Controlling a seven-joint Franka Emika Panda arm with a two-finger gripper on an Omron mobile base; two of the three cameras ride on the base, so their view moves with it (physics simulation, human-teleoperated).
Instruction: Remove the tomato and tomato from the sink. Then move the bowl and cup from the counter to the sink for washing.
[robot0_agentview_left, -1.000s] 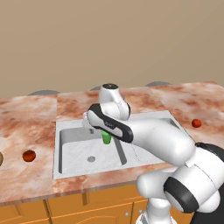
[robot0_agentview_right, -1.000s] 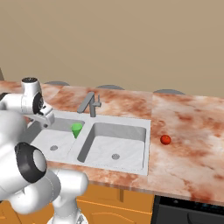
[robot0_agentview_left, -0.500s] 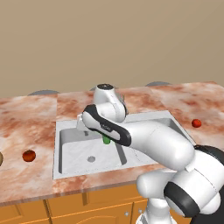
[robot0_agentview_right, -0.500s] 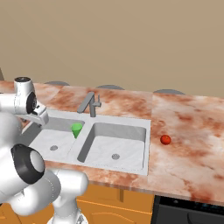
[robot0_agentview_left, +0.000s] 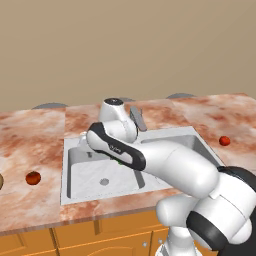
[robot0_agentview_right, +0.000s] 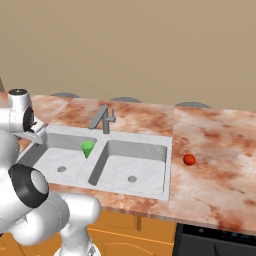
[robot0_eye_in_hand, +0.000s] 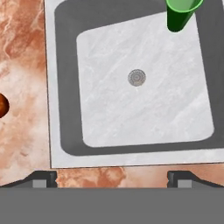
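Arm stretched over the sink's (robot0_agentview_right: 150, 137) left basin, hand (robot0_eye_in_hand: 111, 177) pointing straight down, fingers spread wide with nothing between them. Green cup (robot0_agentview_right: 88, 148) stands in that basin. Darker tomato (robot0_agentview_left: 33, 177) on the desk (robot0_agentview_left: 30, 135) left of the sink, brighter tomato (robot0_agentview_right: 189, 159) right.
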